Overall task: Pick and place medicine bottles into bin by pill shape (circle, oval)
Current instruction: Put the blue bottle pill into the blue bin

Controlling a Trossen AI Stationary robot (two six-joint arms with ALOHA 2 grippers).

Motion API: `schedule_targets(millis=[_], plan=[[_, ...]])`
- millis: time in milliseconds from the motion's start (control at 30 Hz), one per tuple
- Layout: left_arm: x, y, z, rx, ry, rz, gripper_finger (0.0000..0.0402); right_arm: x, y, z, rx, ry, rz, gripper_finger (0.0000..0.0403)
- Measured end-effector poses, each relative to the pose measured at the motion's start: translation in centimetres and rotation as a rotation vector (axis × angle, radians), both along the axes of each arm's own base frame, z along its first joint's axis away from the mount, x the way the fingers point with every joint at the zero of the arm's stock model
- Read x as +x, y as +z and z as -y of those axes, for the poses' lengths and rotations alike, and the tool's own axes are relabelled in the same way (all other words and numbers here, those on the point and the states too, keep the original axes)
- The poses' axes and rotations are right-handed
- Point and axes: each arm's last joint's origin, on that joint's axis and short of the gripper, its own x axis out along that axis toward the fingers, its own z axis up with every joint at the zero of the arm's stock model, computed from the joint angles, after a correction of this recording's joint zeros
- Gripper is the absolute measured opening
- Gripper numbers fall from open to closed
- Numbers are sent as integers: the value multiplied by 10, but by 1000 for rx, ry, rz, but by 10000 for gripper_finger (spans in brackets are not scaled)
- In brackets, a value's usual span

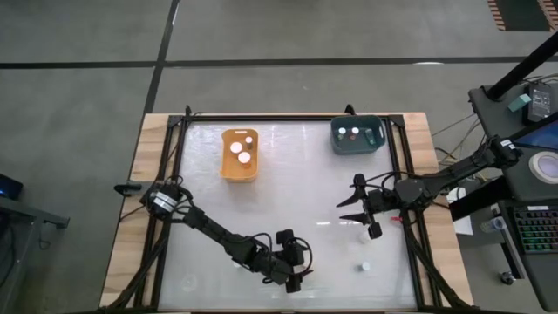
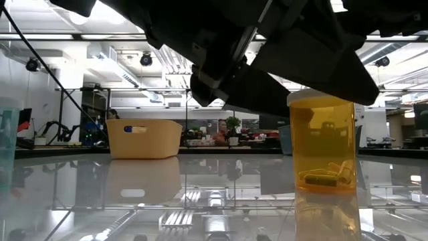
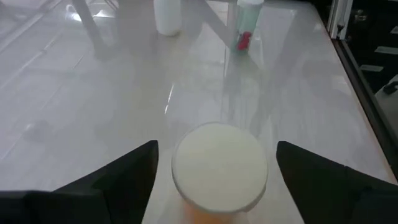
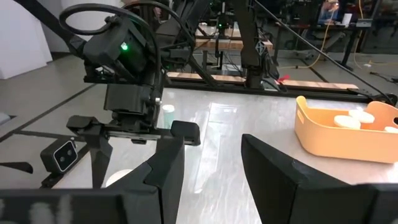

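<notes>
An orange-tinted medicine bottle with a round white cap (image 3: 219,165) stands upright on the table near its near edge. The low view shows it (image 2: 322,144) with oval pills at its bottom. My left gripper (image 3: 217,155) is open and low over the table (image 1: 294,277), one finger on either side of the cap, apart from it. My right gripper (image 1: 347,202) is open and empty above the table's right half (image 4: 211,155). The orange bin (image 1: 240,154) holds white-capped bottles. The teal bin (image 1: 357,135) holds some too.
A small white-capped bottle (image 1: 364,265) stands near the table's near right. Beyond the left gripper stand a white bottle (image 3: 168,15) and a clear one with red pills (image 3: 247,28). Both bins stand at the far edge. A person shows far behind (image 2: 221,132).
</notes>
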Motion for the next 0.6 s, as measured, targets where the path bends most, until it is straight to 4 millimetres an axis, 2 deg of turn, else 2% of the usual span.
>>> schedule_targets(millis=[400, 600], plan=[[0, 0, 0, 1, 0, -1, 201, 0, 0, 0, 10, -1, -4, 150], [0, 3, 0, -1, 0, 3, 189, 0, 0, 0, 18, -2, -6, 150]])
